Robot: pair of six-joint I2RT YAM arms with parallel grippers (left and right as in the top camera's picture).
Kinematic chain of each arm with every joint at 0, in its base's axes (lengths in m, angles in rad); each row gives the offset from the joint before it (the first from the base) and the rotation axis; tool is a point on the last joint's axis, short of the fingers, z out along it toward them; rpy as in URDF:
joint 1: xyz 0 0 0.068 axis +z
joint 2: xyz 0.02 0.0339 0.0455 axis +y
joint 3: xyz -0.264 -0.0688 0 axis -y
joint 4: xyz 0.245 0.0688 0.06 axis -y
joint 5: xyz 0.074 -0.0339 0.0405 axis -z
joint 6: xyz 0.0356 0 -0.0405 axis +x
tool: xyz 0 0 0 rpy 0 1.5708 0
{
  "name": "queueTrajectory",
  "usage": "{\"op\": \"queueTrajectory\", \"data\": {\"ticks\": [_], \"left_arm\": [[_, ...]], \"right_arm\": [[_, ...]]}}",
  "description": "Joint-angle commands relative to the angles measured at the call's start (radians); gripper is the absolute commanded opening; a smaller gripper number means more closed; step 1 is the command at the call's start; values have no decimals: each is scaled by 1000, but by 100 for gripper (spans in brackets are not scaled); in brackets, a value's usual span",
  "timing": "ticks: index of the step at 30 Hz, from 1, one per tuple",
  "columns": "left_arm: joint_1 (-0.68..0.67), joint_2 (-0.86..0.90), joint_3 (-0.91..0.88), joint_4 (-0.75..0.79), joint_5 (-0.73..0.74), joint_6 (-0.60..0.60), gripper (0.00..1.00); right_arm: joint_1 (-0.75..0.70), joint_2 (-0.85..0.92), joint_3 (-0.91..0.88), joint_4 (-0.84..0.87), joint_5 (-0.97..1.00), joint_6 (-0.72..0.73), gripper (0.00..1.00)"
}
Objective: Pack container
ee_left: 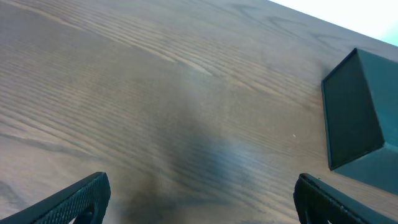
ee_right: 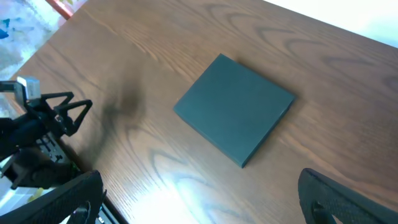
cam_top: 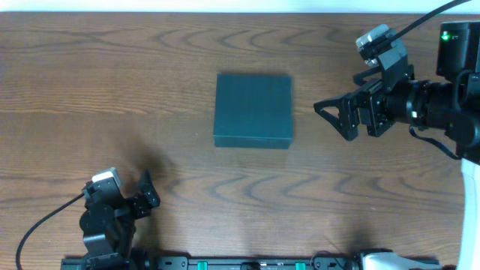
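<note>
The container (cam_top: 253,109) is a dark teal-black square box lying flat and closed near the middle of the wooden table (cam_top: 90,82). My left gripper (cam_top: 148,191) is at the near left, well apart from the container, open and holding nothing. In the left wrist view the container (ee_left: 354,112) shows at the right edge, beyond the open left gripper (ee_left: 202,202). My right gripper (cam_top: 332,121) hovers just right of the container, open and empty. The right wrist view looks down on the container (ee_right: 235,109) ahead of the open right gripper (ee_right: 202,199).
Bare wood grain surrounds the container. The left arm (ee_right: 43,118) appears at the left of the right wrist view. A black rail (cam_top: 247,262) runs along the table's near edge. No snack packets or other objects show.
</note>
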Motion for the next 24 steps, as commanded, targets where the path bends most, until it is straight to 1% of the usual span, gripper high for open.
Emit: {"op": "queueTrajectory", "data": {"ticks": [1,5,10,13,24], "left_arm": [[6,-8,-29,27,2,-17,95],[6,-12,-76,84,-8,-39,95],[6,-35,-157,207,-10,-63,95],[6,-42,-157,211,-31,-65,95],[6,-68,-157,209,-31,-57,95]], "right_arm": [[7,-1,-1,-2,-5,-12,99],[7,-1,-1,-2,-5,-12,99],[7,-1,-1,-2,-5,-12,99],[7,-1,-1,-2,-5,-12,99],[7,-1,-1,-2,-5,-12,99]]}}
